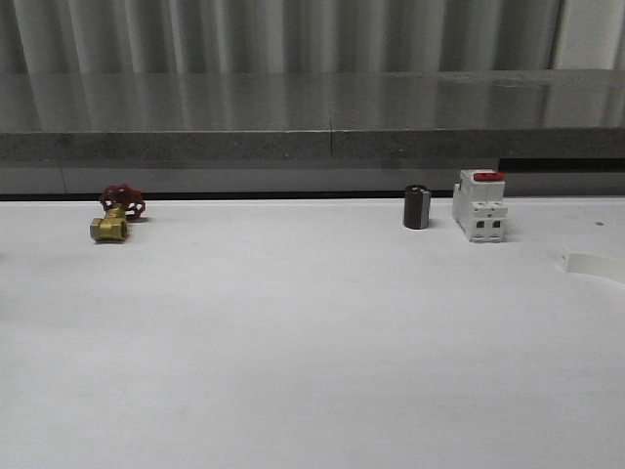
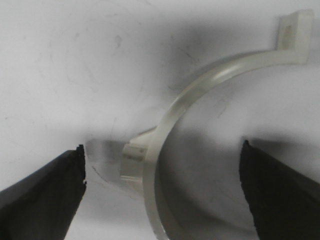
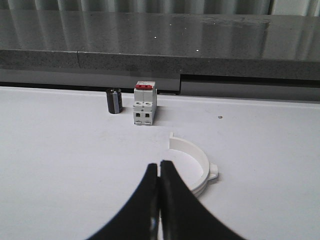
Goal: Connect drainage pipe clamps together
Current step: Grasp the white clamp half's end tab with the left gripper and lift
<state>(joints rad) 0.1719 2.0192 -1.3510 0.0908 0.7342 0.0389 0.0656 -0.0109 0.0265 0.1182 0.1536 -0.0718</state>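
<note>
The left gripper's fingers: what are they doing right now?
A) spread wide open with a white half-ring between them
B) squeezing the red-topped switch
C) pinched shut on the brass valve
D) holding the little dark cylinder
A: in the left wrist view the left gripper has its two dark fingers far apart, and a white half-ring clamp lies on the table between them, not gripped.

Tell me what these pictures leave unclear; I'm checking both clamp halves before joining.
- Left wrist view: clamp half runs off the picture's edge; its other end unseen.
- Right wrist view: the shut right gripper hides part of the second clamp half.
- Front view: clamp piece cut off at the picture's edge.
</note>
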